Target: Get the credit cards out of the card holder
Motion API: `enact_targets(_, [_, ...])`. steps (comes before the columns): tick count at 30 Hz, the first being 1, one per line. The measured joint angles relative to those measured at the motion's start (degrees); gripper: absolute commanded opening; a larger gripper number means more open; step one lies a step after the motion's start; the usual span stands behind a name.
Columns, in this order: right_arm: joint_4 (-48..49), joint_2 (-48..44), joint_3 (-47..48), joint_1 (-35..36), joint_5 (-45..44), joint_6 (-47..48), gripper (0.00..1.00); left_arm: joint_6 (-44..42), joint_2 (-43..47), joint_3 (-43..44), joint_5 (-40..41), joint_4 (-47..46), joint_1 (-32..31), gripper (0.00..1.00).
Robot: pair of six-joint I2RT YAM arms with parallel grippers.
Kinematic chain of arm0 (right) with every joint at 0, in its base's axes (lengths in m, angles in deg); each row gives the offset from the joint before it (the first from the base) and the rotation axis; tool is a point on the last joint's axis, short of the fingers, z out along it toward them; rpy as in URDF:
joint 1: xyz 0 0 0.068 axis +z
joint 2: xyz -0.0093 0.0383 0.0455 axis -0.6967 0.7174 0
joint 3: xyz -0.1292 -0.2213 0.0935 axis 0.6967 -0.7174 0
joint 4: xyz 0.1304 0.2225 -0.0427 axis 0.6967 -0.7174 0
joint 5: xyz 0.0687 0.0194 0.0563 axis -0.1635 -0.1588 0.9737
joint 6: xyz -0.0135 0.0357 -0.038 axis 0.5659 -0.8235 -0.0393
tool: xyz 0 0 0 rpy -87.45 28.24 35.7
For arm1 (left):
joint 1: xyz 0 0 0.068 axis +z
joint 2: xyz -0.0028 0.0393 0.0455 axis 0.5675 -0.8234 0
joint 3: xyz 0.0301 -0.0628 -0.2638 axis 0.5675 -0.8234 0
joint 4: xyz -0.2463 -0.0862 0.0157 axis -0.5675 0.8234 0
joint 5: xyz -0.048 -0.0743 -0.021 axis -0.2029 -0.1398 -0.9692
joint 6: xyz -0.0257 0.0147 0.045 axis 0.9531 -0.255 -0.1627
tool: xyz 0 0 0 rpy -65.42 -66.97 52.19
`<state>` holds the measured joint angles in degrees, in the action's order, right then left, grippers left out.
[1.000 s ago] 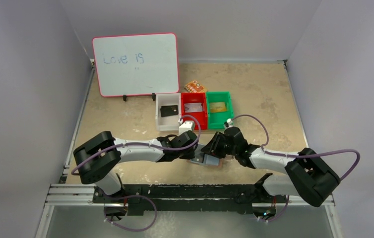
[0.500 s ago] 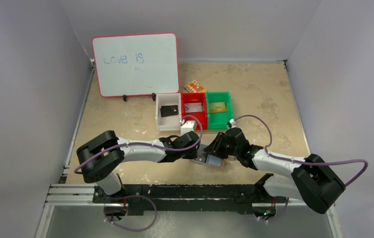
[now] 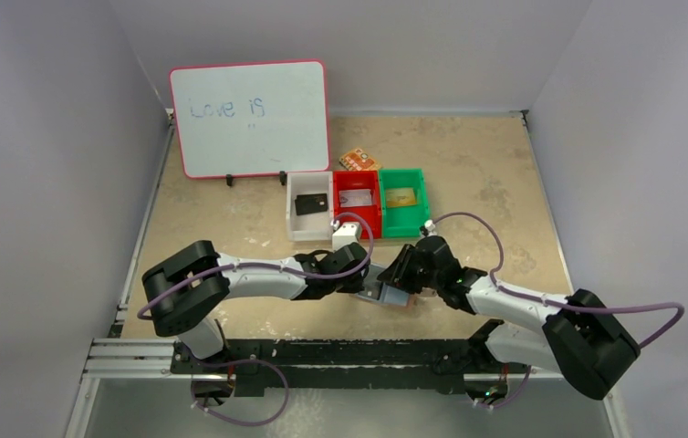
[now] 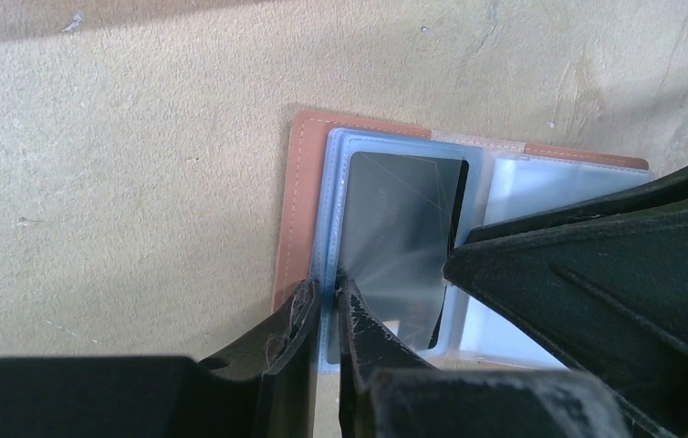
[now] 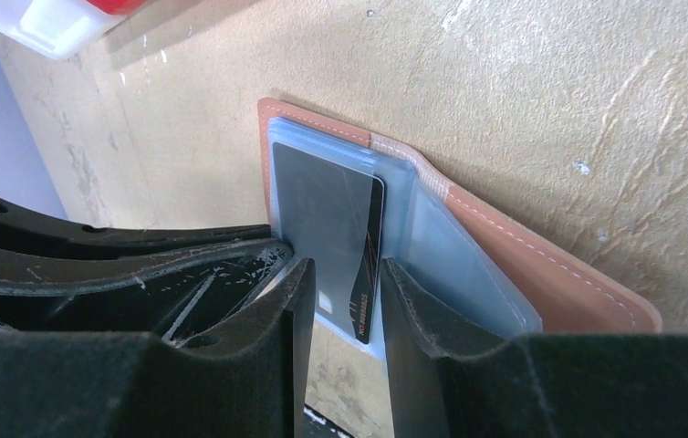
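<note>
One dark card [image 5: 327, 214] in the card holder [image 5: 578, 292]; left hand [image 4: 327, 297] tight on its sleeve edge, right hand [image 5: 347, 270] half-open above.

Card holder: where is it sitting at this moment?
Top external view: the card holder lies open on the table near the front centre, between the left end effector and right end effector, on the near side of the red bin.

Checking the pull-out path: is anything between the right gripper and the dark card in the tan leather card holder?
Nothing solid: the right gripper straddles the dark card, which only a clear blue plastic sleeve covers. The left gripper pinches that sleeve off to one side.
</note>
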<state>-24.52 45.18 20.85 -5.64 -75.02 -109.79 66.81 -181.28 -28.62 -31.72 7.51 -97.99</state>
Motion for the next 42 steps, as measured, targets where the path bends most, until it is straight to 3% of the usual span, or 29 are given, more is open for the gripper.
enact_targets(15, [5.3, 4.9, 0.0, -0.4, 1.7, 0.0, 0.29, 0.1, 0.1, 0.3, 0.7, 1.0, -0.1, 0.0])
enact_targets(28, [15.4, 3.3, -6.5, -0.9, 3.7, -3.9, 0.0, 3.6, 1.3, -1.8, 2.0, -0.3, -0.4, 0.0])
enact_targets(42, [18.6, 0.2, -7.3, -0.6, 7.7, -5.6, 0.0, 6.8, 4.1, -5.4, 4.5, -0.2, -0.7, 0.0])
